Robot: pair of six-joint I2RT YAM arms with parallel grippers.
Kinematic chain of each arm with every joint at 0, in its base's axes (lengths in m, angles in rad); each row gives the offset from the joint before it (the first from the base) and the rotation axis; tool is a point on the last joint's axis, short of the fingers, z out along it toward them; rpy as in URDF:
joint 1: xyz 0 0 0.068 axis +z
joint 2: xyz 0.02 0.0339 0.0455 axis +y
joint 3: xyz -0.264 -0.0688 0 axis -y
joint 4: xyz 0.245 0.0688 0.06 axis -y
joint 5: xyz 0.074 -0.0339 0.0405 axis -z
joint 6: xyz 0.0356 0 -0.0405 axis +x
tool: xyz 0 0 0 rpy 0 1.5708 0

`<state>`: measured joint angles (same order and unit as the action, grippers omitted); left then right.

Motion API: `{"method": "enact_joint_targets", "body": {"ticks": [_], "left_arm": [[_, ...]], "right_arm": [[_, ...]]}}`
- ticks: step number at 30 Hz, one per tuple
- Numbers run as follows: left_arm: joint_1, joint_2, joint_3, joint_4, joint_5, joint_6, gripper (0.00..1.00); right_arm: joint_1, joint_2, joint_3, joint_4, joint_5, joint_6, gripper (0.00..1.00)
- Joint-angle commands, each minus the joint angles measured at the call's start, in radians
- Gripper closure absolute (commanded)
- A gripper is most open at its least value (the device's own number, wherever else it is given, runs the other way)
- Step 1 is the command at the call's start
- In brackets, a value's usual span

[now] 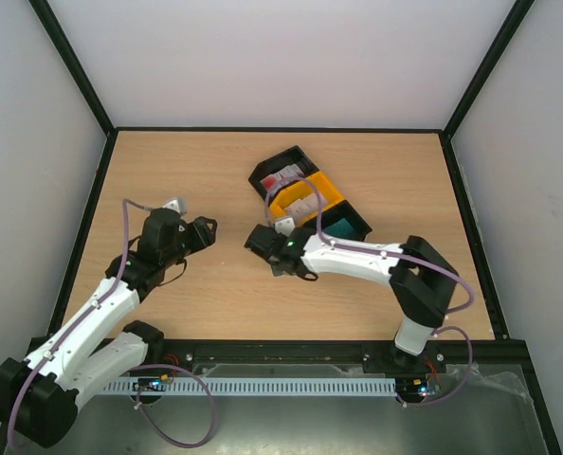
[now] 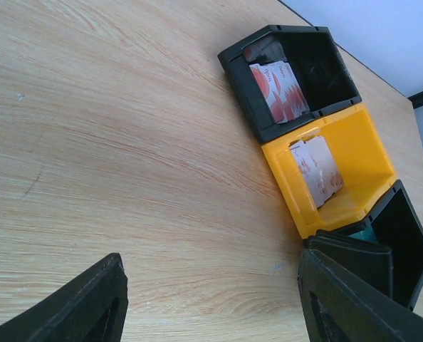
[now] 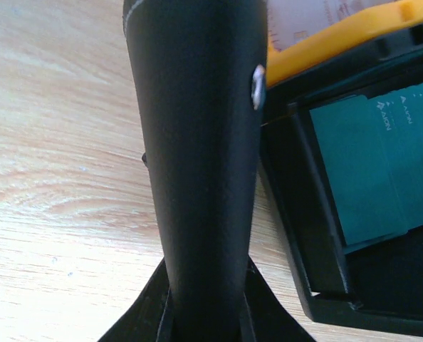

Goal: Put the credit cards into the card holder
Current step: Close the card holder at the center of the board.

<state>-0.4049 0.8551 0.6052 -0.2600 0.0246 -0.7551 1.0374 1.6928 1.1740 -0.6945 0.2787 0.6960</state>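
Note:
The black card holder (image 3: 197,142) stands upright between the fingers of my right gripper (image 3: 201,313), which is shut on it; its snap (image 3: 258,85) faces right. From above, my right gripper (image 1: 265,243) sits just in front of the yellow tray. Teal credit cards (image 3: 389,157) lie in the nearest black tray (image 3: 297,235). White cards with red blotches (image 2: 279,89) lean in the far black tray (image 2: 297,50), and pale cards (image 2: 318,171) stand in the yellow tray (image 2: 361,135). My left gripper (image 2: 211,260) is open over bare wood with nothing between its fingers, a short way left of the right gripper.
The three trays (image 1: 305,199) form a diagonal row at the table's middle right. A black frame edges the wooden table (image 1: 168,180). A black stitched edge (image 2: 347,253), probably the card holder, shows just beyond my left gripper's right finger (image 2: 354,306).

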Motion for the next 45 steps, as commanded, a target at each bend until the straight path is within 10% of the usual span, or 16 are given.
{"method": "enact_joint_targets", "body": {"ticks": [1, 7, 16, 22, 45], "left_arm": [[0.005, 0.009, 0.028, -0.014, -0.012, 0.028, 0.32], [0.009, 0.000, 0.063, -0.039, -0.036, 0.042, 0.31], [0.014, 0.010, 0.093, -0.057, -0.028, 0.051, 0.30], [0.019, 0.014, 0.092, -0.066, -0.004, 0.054, 0.26], [0.024, 0.179, -0.193, 0.142, 0.421, -0.048, 0.20]], "right_arm": [[0.058, 0.123, 0.093, -0.172, 0.166, 0.041, 0.94], [0.130, 0.271, 0.198, -0.200, 0.166, 0.038, 0.92], [0.163, 0.277, 0.167, 0.081, -0.180, -0.030, 0.54], [0.159, 0.186, 0.115, 0.210, -0.276, -0.036, 0.46], [-0.033, -0.028, -0.268, 0.534, -0.397, 0.095, 0.65]]}}
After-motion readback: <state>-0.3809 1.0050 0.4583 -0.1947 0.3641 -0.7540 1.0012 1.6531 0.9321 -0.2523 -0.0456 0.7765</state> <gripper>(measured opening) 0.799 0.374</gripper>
